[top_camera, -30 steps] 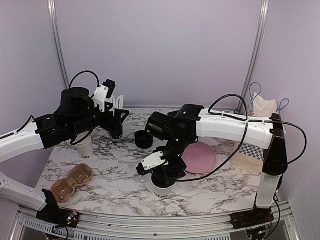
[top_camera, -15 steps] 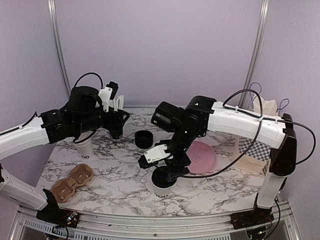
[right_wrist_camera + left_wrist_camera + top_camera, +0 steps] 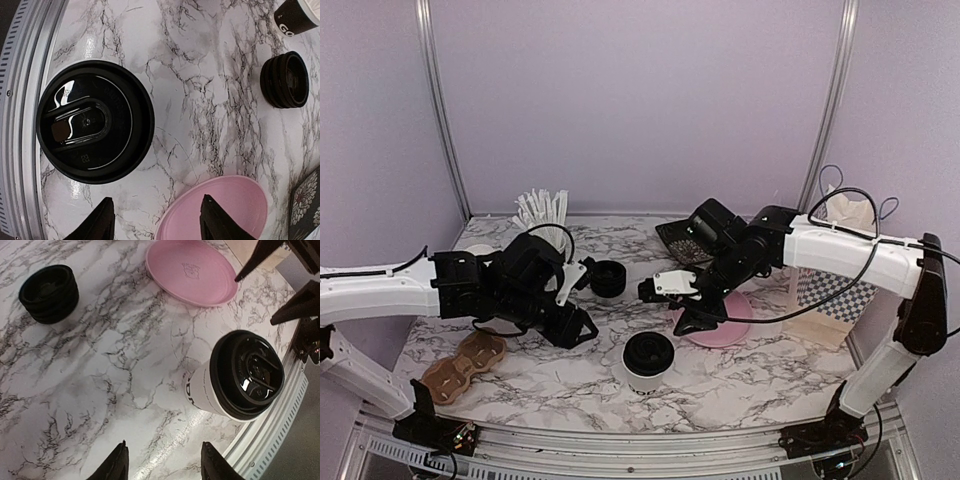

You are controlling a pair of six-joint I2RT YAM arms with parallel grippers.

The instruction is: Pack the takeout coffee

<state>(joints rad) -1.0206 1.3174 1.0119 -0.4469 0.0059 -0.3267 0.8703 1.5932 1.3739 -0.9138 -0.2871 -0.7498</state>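
A white takeout cup with a black lid (image 3: 648, 362) stands upright near the front middle of the marble table; nothing holds it. The left wrist view shows the cup (image 3: 235, 380) ahead and to the right, and the right wrist view shows its lid (image 3: 95, 120) from above. My left gripper (image 3: 582, 328) hovers to the cup's left, open (image 3: 164, 462) over bare marble. My right gripper (image 3: 672, 305) hangs behind and to the right of the cup, open (image 3: 157, 210) between the lid and a pink plate. A brown cardboard cup carrier (image 3: 465, 362) lies at the front left.
A stack of black lids (image 3: 608, 278) sits mid-table, with the pink plate (image 3: 730, 315) to its right. A paper bag (image 3: 830, 290) stands at the right edge, white stirrers (image 3: 542, 208) at the back left. A second cup (image 3: 295, 17) stands beyond the lids.
The right gripper has moved off the lidded cup and drawn back toward the pink plate. The left arm has swung from the back left down toward the cup. Both jaws have narrowed.
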